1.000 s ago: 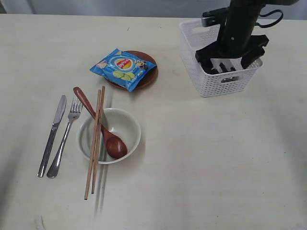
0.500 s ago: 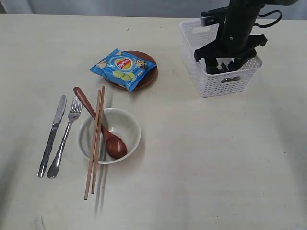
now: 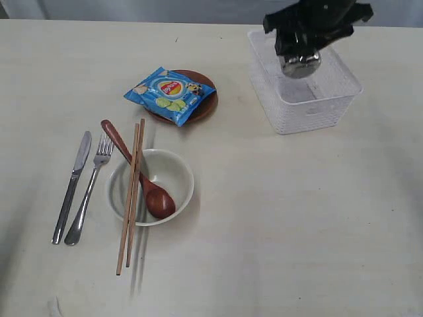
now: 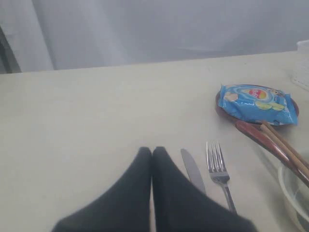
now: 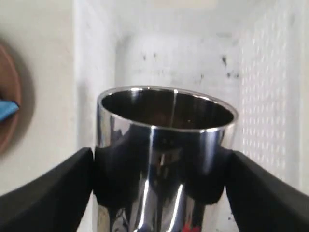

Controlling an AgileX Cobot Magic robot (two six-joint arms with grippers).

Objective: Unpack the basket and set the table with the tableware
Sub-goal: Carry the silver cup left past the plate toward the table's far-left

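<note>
While it hangs over the basket (image 3: 330, 109), upper right, the cup (image 3: 299, 64) sits gripped.
The right claw (image 5: 161, 169) clamps both its sides.

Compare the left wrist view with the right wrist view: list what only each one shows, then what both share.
Only the left wrist view: the left jaws pressed shut, the knife, the fork, the chopsticks, part of the spoon and a bit of the bowl.
Only the right wrist view: the steel cup gripped between the right jaws, with the inside of the white basket behind it.
Both: the table, an edge of the brown plate and the blue snack bag on it.
</note>
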